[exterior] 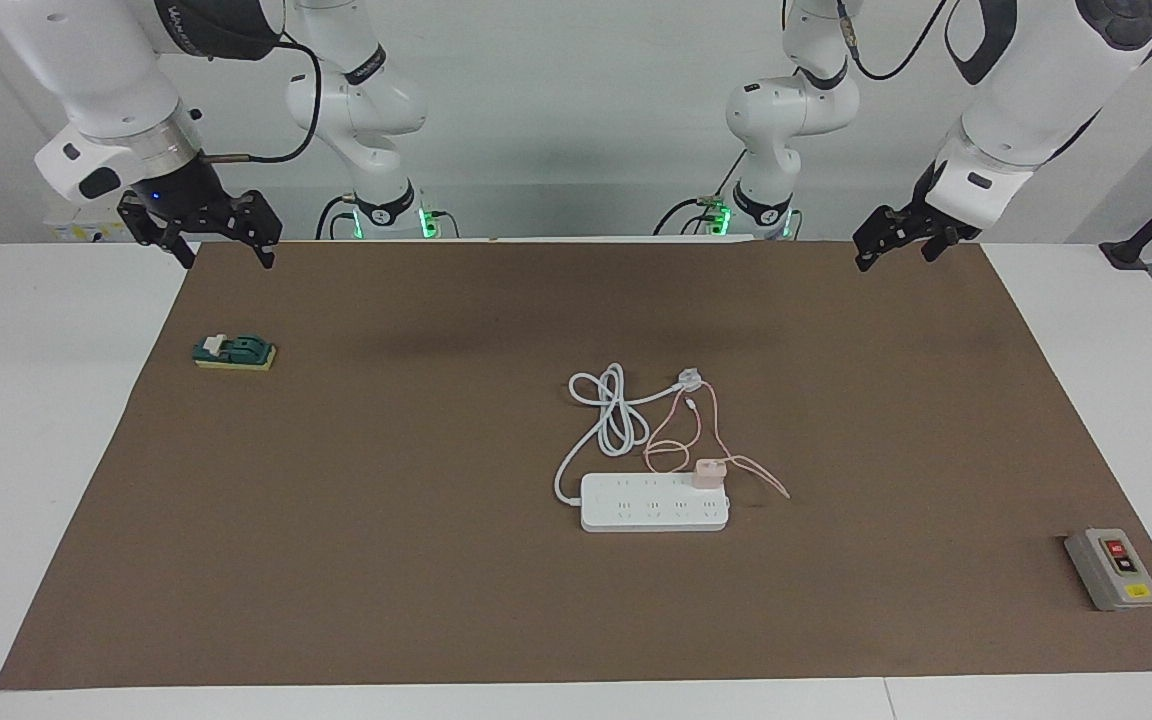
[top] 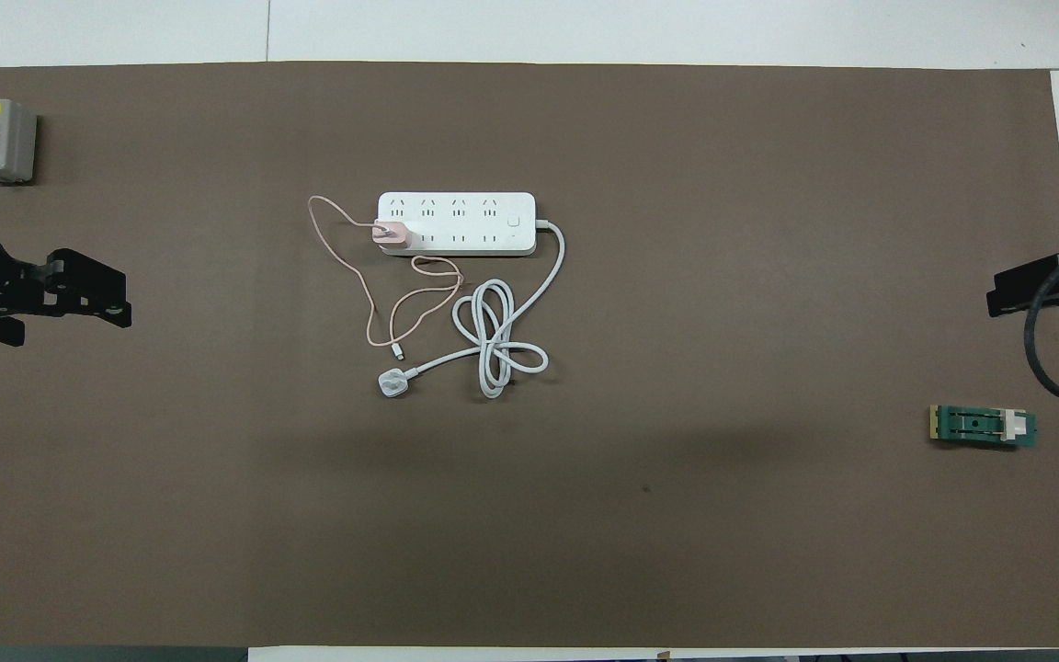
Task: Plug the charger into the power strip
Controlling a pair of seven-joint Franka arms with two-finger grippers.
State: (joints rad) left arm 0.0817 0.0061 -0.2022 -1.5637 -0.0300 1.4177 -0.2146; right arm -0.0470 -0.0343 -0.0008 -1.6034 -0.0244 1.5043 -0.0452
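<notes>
My left gripper (exterior: pixel 894 245) and right gripper (exterior: pixel 204 232) hang open, empty; the charger (exterior: pixel 708 472) sits on the power strip (exterior: pixel 654 502), perhaps half-seated, liable to tip

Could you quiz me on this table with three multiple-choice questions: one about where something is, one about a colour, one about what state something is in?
1. Where does the charger sit?
A. on the power strip, at its end toward the left arm
B. beside the green block
C. on the grey button box

2. What colour is the charger's thin cable?
A. black
B. pink
C. green

3. How are the two grippers?
A. both gripping the charger
B. one holding the white plug
C. both open and holding nothing

Answers: 1 A, the pink cube stands on the strip's end socket in both views. 2 B, a pale pink loop trails from the charger across the brown mat. 3 C, the left gripper and the right gripper hang over the mat's left and right sides, apart from every object.
</notes>
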